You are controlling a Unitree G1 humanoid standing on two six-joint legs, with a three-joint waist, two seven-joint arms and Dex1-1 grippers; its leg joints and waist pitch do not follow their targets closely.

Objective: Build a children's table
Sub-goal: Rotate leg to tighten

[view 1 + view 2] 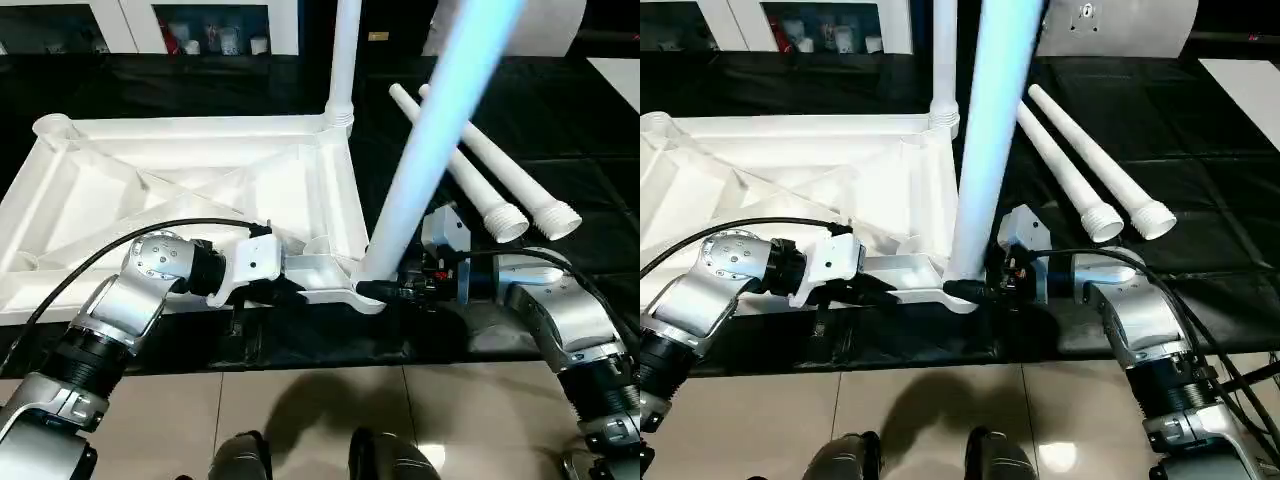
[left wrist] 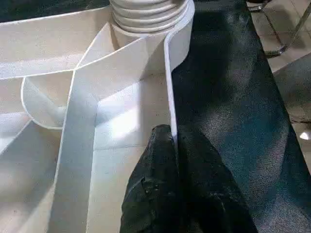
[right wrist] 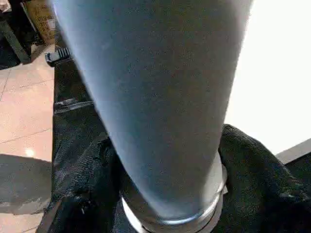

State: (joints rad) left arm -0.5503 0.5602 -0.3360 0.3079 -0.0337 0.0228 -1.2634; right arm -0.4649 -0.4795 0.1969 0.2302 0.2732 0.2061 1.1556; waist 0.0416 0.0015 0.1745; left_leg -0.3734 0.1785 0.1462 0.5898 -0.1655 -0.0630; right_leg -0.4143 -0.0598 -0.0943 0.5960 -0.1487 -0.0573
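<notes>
— Where are the arms?
— Both silver forearms reach inward from the near corners. The left gripper (image 1: 290, 290) has its black fingers (image 2: 165, 194) pressed together.
— And the right?
— The right gripper (image 1: 975, 290) points left, fingers closed around a white leg.

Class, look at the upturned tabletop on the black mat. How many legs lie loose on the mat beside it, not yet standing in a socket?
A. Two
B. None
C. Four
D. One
A: two loose legs lie side by side on the mat right of the tabletop, while two others stand at its corners, one at the far corner and one at the near corner.
</notes>
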